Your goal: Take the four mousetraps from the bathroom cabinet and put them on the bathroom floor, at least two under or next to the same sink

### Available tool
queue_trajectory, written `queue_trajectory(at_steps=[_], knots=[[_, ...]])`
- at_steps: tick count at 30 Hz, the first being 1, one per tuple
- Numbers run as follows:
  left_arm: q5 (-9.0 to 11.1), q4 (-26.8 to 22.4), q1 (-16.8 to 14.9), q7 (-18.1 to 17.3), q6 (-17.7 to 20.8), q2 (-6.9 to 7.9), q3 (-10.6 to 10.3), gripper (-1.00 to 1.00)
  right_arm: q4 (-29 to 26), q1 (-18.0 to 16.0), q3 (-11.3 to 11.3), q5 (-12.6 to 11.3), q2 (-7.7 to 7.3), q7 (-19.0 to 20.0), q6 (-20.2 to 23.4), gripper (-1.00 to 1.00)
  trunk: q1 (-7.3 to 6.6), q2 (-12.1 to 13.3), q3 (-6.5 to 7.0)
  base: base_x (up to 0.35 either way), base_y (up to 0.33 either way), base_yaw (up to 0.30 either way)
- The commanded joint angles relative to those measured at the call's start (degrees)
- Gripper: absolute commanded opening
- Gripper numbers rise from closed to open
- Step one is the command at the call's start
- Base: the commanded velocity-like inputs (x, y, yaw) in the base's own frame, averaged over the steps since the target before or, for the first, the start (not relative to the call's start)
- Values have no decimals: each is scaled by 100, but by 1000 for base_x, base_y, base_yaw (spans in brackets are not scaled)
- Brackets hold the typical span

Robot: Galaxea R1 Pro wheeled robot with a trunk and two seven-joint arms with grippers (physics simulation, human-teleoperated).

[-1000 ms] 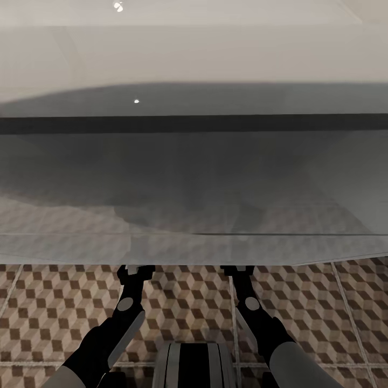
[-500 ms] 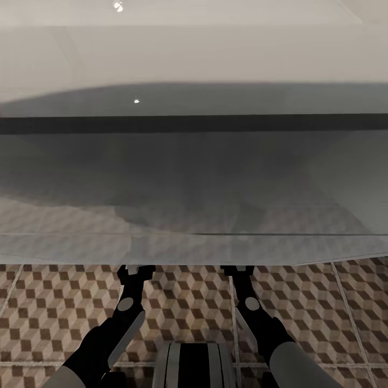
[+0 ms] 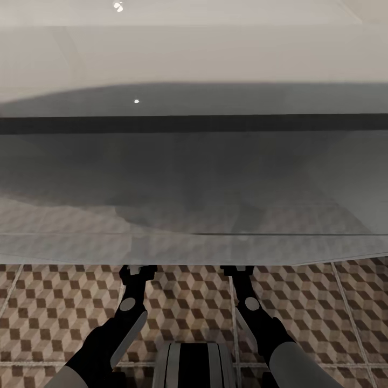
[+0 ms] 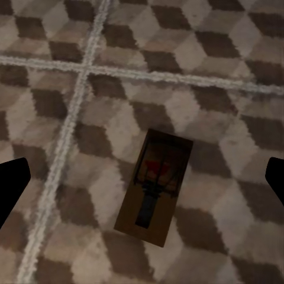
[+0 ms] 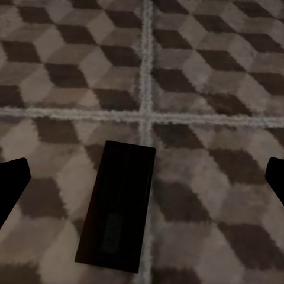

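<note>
Your left gripper [image 4: 142,177] fingers stand spread and empty above one mousetrap [image 4: 154,186] lying flat on the bathroom floor [image 4: 225,89]; your right gripper [image 5: 142,177] likewise hangs open over a second mousetrap [image 5: 117,213]. Withdraw carelessly and a fingertip may drag either trap, probably from beneath the white basin [image 3: 194,178] overhead.

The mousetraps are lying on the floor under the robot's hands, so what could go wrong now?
One mousetrap lies on the bathroom floor between the open left gripper's fingertips, so lowering that arm might bump or set it off. Another mousetrap lies below the open right gripper, face hidden. From the head view a wide white ledge hides both traps, so the arms could nudge them unseen.
</note>
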Motion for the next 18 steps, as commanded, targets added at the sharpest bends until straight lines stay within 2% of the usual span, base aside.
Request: queue_trajectory(at_steps=[1,18], knots=[[47,-5,-5,42,-15,7,-26,100,4,-3,27,16,-3,-49,-9,100,-1,-1,-3,0,0,0],[34,-4,-5,43,-15,-7,-26,100,14,-3,22,20,-3,-44,-7,100,-1,-1,-3,0,0,0]])
